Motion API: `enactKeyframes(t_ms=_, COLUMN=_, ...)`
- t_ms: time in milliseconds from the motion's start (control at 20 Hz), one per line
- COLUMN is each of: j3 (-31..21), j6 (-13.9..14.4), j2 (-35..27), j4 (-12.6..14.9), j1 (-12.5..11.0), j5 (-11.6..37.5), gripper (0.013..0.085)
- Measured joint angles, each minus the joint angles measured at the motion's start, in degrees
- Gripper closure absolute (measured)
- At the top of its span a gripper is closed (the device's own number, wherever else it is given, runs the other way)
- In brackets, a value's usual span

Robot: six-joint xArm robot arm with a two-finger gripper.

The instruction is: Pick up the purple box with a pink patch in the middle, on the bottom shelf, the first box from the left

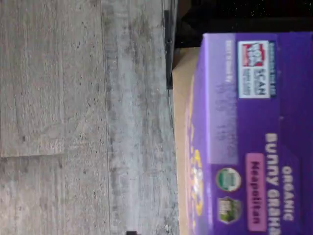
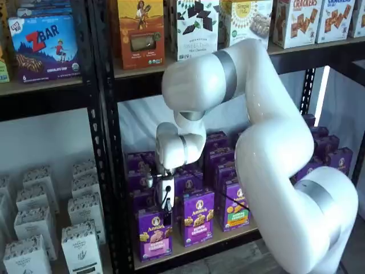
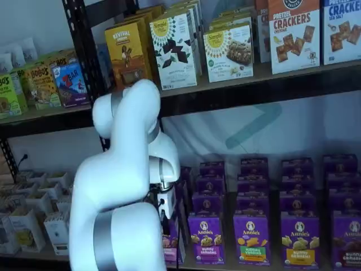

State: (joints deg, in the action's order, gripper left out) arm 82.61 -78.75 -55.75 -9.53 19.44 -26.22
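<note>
The fingers (image 2: 167, 220) are seen side-on in a shelf view, so whether they are parted cannot be told. Directly beneath them, the purple box (image 2: 154, 233) stands upright at the front edge of the bottom shelf (image 2: 197, 246). Beyond it, further purple cartons (image 2: 197, 216) are ranged in rows.

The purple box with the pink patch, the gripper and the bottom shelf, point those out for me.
purple box (image 2: 154, 235): shelf view, front face above its pink patch.
gripper (image 2: 167, 218): shelf view, black fingers at the box's upper right.
bottom shelf (image 2: 219, 237): shelf view, bare tan front edge.
</note>
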Motion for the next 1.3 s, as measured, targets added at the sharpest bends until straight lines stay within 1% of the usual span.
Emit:
enactKeyframes(t_ms=100, j3=0.25, j6=0.84, j2=-0.35, j4=0.79, j1=0.14, j5=-0.08, gripper=0.0130)
enactKeyframes(t_ms=250, j3=0.86, j6=1.40, j2=-0.82, j4=1.16, j1=0.35, j5=-0.93, gripper=0.0130)
enactKeyframes(t_ms=500, j3=1.39, j6=1.04, j2=-1.39, j4=0.30, j1=0.77, j5=-0.92, gripper=0.0130)
enactKeyframes(t_ms=650, j3=1.53, j6=1.16, j2=-1.58, j4=0.25, j1=0.92, j5=-0.68, gripper=0.0130)
enactKeyframes(t_ms=700, j3=1.74, j6=1.36, j2=-1.70, j4=0.42, j1=0.97, j5=-1.02, gripper=0.0170)
enactKeyframes(t_ms=750, j3=1.78, j6=1.48, j2=-1.72, j4=0.53, j1=0.97, j5=-1.11, gripper=0.0170)
enactKeyframes(t_ms=900, j3=1.79, j6=1.77, j2=-1.78, j4=0.81, j1=1.03, j5=-1.15, gripper=0.0290)
enactKeyframes(t_ms=1100, j3=1.73, j6=2.15, j2=-1.91, j4=1.14, j1=1.13, j5=-0.67, gripper=0.0290)
enactKeyframes(t_ms=1300, j3=1.70, j6=2.00, j2=-2.03, j4=0.89, j1=1.23, j5=-0.16, gripper=0.0290)
